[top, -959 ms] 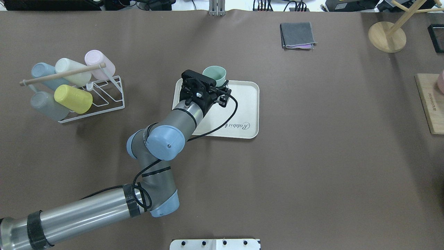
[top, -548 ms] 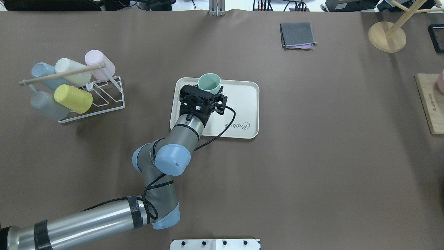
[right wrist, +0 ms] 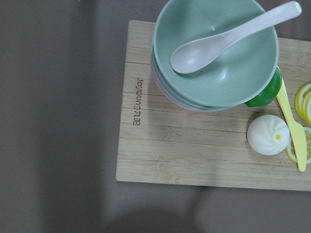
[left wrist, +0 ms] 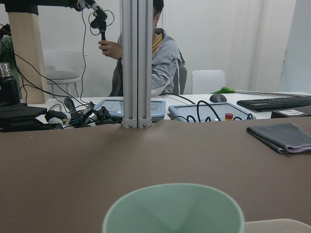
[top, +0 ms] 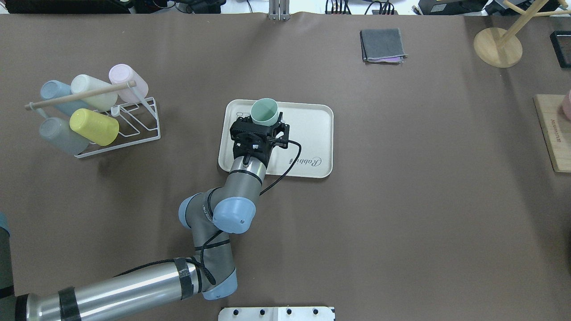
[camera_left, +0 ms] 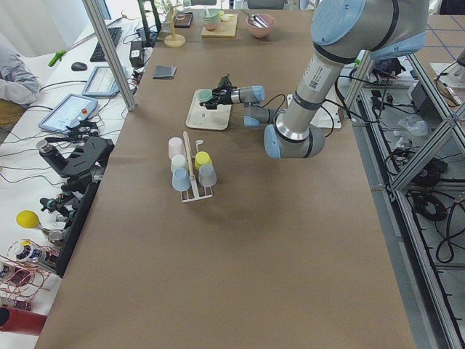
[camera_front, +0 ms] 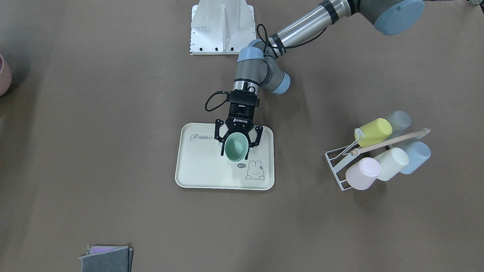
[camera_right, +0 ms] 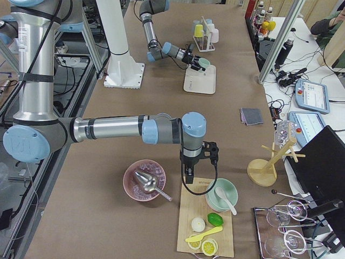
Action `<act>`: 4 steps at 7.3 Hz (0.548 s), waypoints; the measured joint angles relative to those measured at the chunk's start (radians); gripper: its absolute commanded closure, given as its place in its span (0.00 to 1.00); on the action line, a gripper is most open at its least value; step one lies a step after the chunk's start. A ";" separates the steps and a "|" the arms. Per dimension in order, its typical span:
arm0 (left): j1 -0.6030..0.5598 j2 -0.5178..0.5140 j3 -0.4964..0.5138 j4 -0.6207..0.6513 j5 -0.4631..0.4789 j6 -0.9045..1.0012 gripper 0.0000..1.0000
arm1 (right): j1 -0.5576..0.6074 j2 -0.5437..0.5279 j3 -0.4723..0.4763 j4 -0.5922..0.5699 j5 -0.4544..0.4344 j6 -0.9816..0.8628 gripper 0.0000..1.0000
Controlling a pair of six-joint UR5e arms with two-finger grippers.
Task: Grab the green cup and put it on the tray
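Note:
The green cup (camera_front: 236, 146) stands upright between the fingers of my left gripper (camera_front: 235, 152), which is shut on its sides. It hangs over the far-left part of the cream tray (camera_front: 204, 173), next to the bunny drawing. In the overhead view the cup (top: 264, 111) sits just ahead of the gripper (top: 264, 119) over the tray (top: 312, 129). The left wrist view shows the cup's rim (left wrist: 172, 208) close up. My right gripper (camera_right: 190, 171) points down over a wooden board far off; it is open.
A white wire rack (top: 116, 120) holding several pastel cups stands left of the tray. A folded grey cloth (top: 382, 44) lies at the far side. A wooden stand (top: 497, 47) and a wooden board (top: 553, 133) with bowls (right wrist: 214, 53) are at the right.
My left arm has drawn back toward the robot's base. The green cup has moved from the tray's far edge to over the tray.

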State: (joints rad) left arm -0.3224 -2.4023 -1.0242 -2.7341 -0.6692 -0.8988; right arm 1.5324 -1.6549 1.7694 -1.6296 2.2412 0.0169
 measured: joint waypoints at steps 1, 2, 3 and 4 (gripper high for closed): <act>-0.002 -0.031 0.039 0.005 0.003 -0.002 0.95 | 0.000 0.000 -0.001 0.012 0.000 0.000 0.00; -0.004 -0.047 0.059 0.007 0.004 -0.005 0.95 | 0.000 -0.006 -0.005 0.037 0.000 0.000 0.00; -0.006 -0.056 0.074 0.008 0.001 -0.011 0.95 | 0.000 -0.012 -0.007 0.057 0.000 0.000 0.00; -0.009 -0.062 0.095 0.009 -0.005 -0.016 0.95 | 0.000 -0.016 -0.008 0.067 0.000 0.000 0.00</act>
State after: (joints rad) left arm -0.3312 -2.4645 -0.9295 -2.7250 -0.6740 -0.9150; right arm 1.5325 -1.6708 1.7615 -1.5630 2.2411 0.0169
